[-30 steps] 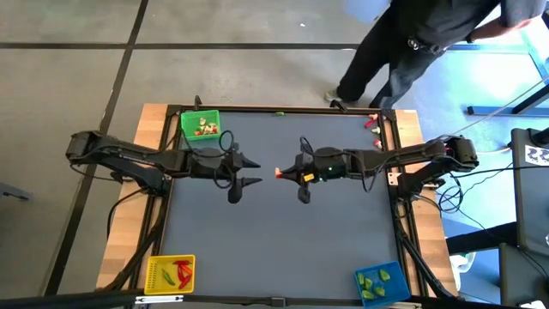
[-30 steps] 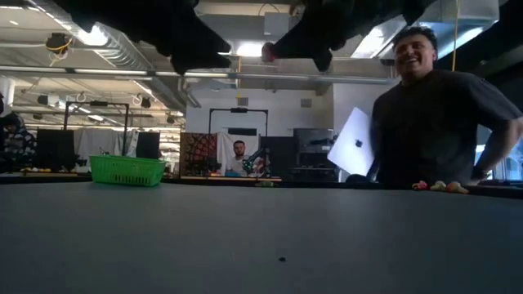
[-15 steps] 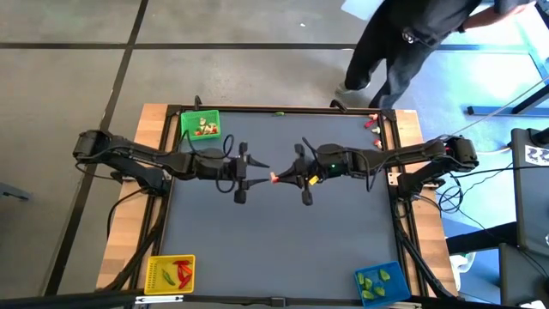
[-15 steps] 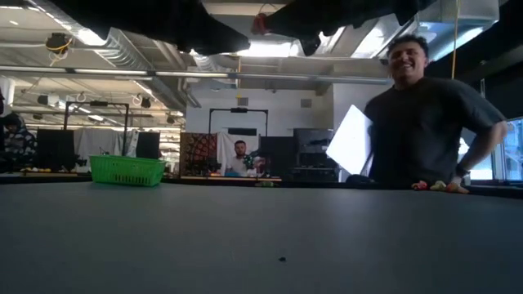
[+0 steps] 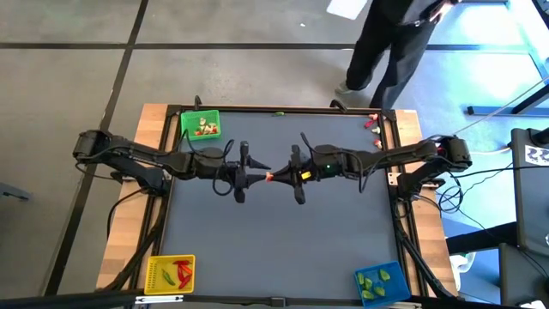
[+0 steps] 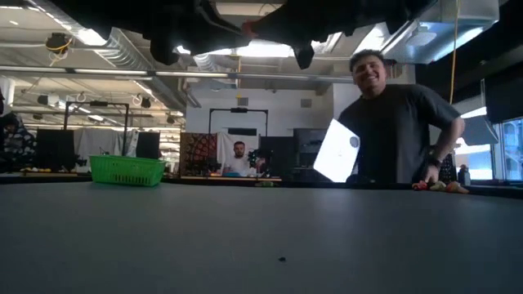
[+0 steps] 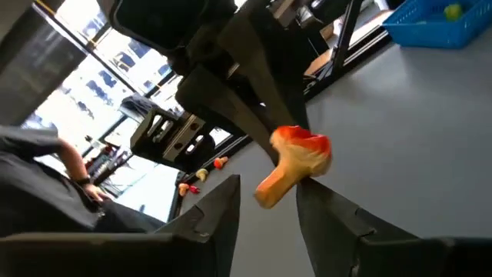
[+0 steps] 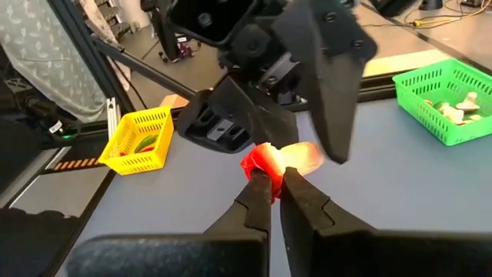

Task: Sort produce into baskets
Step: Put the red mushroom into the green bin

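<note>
Both arms have drawn together over the table (image 5: 283, 249) centre since the earlier frames. Right gripper (image 5: 273, 176): fingers pinched on a red-and-pale produce piece (image 5: 269, 178), held in the air. Left gripper (image 5: 257, 173): fingers spread to either side of that piece. Green basket (image 5: 200, 124): far-left corner, holding pieces. Yellow basket (image 5: 171, 274): near-left corner, red and green pieces. Blue basket (image 5: 382, 283): near-right corner, green pieces. Loose pieces (image 5: 371, 121): far-right corner. Person (image 5: 403, 34): beyond the far edge.

floor (image 5: 214, 51): grey concrete | ceiling lights (image 6: 94, 37): lit | person (image 6: 392, 122): standing behind table (image 6: 261, 237)
</note>
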